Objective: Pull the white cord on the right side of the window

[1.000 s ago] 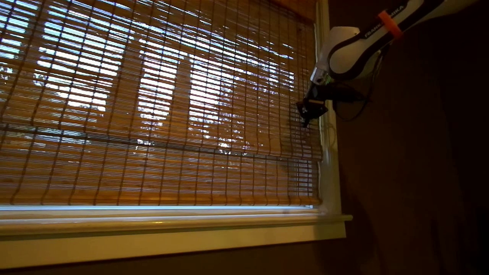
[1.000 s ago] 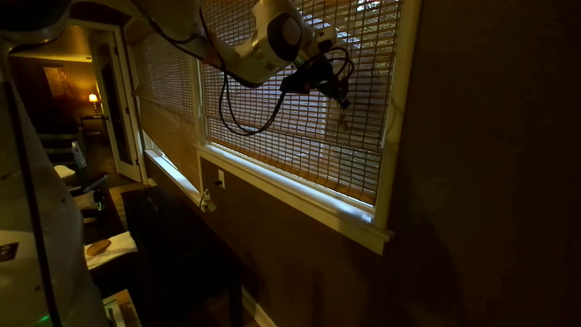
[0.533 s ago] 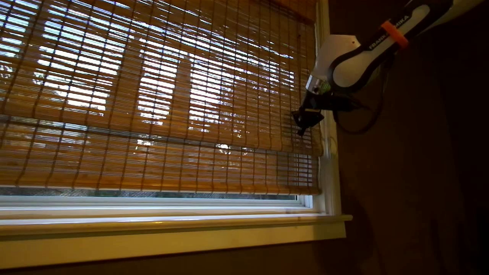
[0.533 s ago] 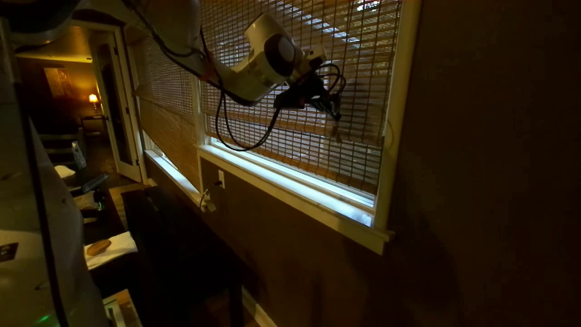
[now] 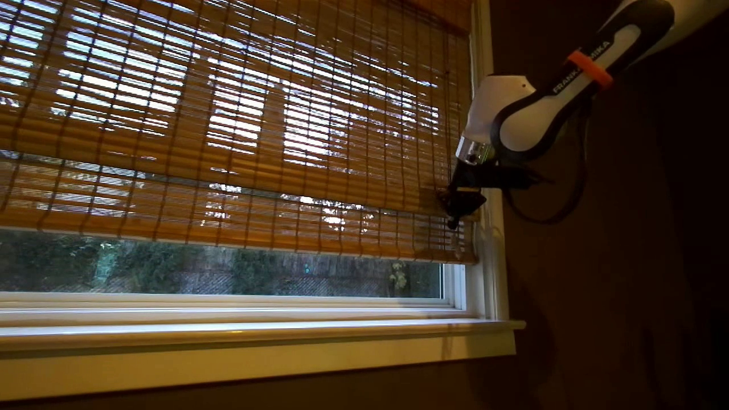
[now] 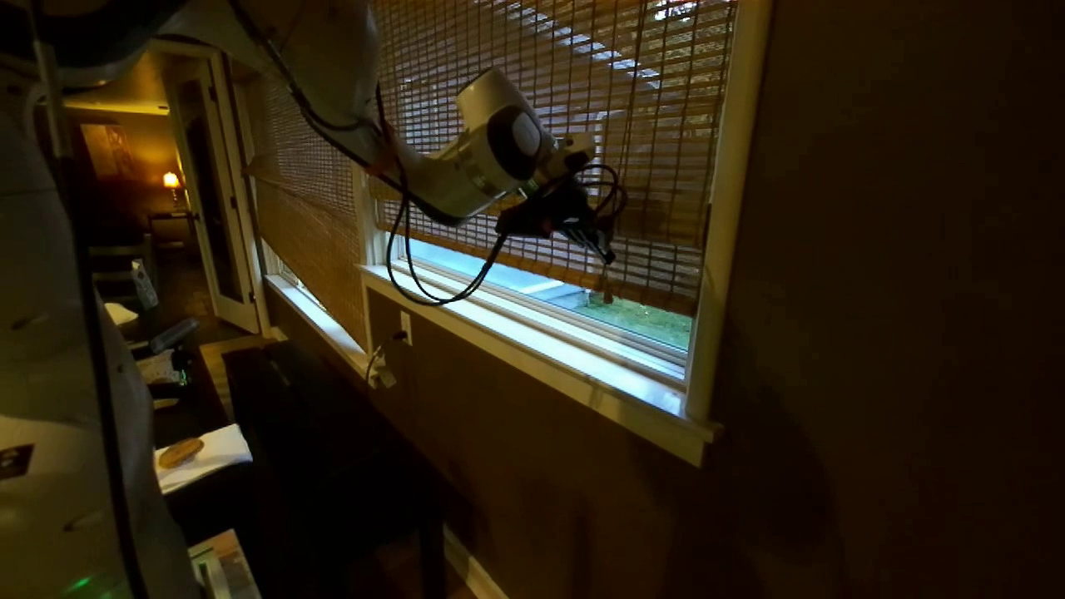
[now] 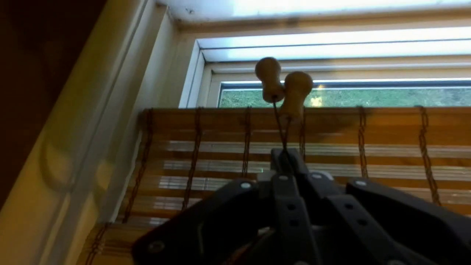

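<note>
My gripper (image 7: 289, 158) is closed at the lower centre of the wrist view, its fingertips pinched on the thin pull cord (image 7: 284, 141), which reads dark from here. Two wooden tassels (image 7: 269, 78) hang off it just past the tips, near the middle of the frame. In both exterior views I have the gripper in front of the woven bamboo blind (image 5: 319, 185), close to its lower right corner. Under the blind's bottom edge, greenery (image 5: 250, 273) shows through the window (image 5: 342, 282), and the white sill (image 5: 256, 332) runs low across the view. A lit table lamp (image 6: 171, 180) glows at upper left in an exterior view.
</note>
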Tool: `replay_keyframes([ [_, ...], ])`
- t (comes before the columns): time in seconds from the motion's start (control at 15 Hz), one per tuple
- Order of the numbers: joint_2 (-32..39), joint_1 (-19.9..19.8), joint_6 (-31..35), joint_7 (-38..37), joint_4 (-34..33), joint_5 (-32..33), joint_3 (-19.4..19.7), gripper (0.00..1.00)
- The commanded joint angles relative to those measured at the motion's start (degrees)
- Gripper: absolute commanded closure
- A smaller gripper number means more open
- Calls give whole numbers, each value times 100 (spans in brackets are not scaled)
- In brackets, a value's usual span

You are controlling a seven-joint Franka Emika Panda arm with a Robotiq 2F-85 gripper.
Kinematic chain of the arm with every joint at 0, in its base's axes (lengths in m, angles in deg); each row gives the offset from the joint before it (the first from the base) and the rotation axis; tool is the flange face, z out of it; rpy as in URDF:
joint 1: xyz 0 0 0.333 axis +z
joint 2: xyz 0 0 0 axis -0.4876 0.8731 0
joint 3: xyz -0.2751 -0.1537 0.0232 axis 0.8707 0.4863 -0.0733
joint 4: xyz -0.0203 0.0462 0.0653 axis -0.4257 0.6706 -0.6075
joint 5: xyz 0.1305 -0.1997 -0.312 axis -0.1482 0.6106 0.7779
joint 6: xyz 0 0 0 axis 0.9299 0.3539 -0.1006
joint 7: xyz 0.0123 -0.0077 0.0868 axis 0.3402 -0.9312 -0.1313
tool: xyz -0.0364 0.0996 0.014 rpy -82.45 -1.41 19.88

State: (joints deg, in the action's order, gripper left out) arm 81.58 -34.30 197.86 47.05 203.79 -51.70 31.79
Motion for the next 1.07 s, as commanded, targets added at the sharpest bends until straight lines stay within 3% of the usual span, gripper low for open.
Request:
replay_keyframes([
  [0.0,347,25,-95,-21,498,-108,-15,99],
  [0.33,587,-2,-172,-152,599,76,-1,99],
  [0.4,254,-6,-4,7,262,4,19,97],
  [0.87,350,-15,-16,6,288,4,33,99],
  [1.0,451,14,-299,17,189,70,7,99],
])
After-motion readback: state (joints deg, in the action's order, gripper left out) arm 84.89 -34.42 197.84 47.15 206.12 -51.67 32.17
